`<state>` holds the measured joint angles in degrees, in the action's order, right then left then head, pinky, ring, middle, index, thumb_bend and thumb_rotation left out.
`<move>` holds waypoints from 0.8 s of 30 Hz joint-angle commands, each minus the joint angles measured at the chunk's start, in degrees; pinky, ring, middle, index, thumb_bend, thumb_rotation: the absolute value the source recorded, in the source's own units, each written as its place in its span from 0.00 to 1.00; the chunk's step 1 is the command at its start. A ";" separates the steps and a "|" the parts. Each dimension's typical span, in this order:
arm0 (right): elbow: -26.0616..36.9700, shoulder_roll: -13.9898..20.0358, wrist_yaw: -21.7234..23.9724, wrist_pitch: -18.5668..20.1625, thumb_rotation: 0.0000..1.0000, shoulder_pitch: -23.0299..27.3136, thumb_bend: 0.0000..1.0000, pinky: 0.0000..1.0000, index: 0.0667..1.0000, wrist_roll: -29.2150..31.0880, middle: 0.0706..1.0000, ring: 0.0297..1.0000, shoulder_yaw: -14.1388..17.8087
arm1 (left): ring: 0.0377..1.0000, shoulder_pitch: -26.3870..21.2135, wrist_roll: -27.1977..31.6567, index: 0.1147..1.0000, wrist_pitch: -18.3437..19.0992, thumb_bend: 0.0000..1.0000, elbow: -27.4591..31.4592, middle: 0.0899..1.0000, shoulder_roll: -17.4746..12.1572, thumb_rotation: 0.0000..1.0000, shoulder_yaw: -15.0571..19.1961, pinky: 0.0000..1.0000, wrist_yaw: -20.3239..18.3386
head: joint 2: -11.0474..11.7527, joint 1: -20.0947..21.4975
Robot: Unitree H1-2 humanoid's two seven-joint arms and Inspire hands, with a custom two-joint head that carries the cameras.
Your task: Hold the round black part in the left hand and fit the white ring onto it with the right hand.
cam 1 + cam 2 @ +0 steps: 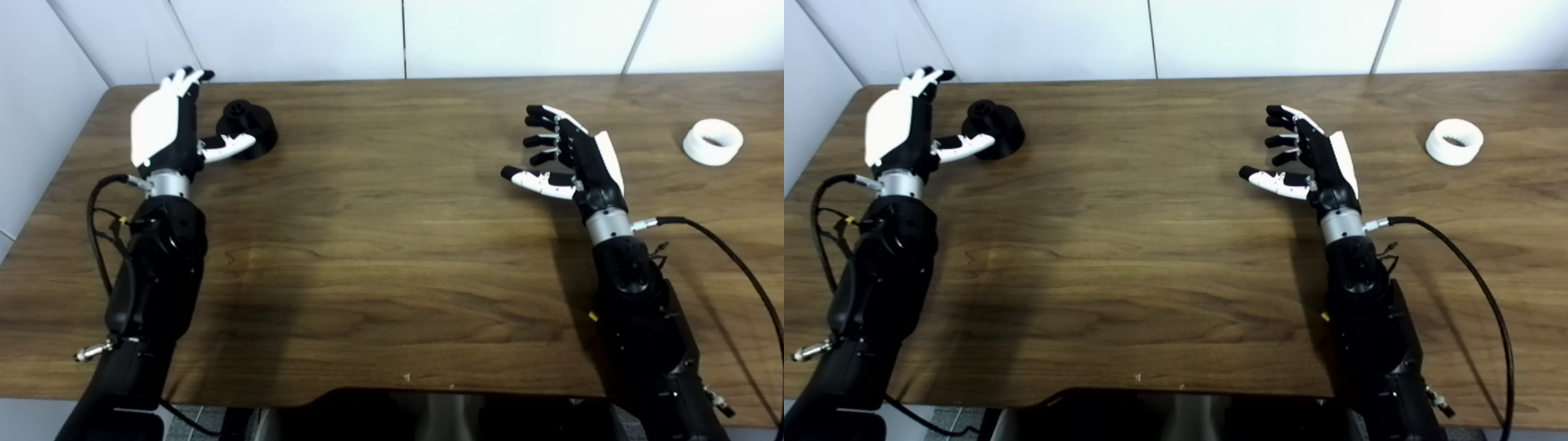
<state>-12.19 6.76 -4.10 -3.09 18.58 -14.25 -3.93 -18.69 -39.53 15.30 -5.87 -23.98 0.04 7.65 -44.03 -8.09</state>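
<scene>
My two arms are reaching in from the near edge over the brown wooden tabletop (380,245), each one trailing a black cable. My right hand (572,159) is hovering to the right of the middle, tilted on its side with the palm turned left; its fingers (539,125) are spread and lightly curled, the thumb is sticking out leftward, and they are grasping nothing. Farther right and well apart from that hand, one white ring (713,141) is lying flat, thick-walled with an open centre. My left hand (165,131) is stretching toward the far left corner, white back showing, its fingers released and pointing away from me, empty. Its thumb is extending rightward across the near side of the one round black part (248,128), though I cannot tell whether it is touching. That part is a squat black cylinder with a smaller knob sitting on top.
</scene>
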 commanded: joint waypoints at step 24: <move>2.54 0.11 0.03 -1.03 0.06 1.96 0.71 0.55 0.79 0.15 0.78 0.68 0.30 | 1.00 -6.34 1.79 0.88 1.03 1.00 -10.38 1.00 -5.35 0.53 -2.20 1.00 -3.29 | -0.31 0.29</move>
<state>-12.06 6.79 -4.06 -3.02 18.57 -14.35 -3.92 -21.75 -37.68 17.31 -17.02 -26.81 -2.46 3.55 -44.30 -7.74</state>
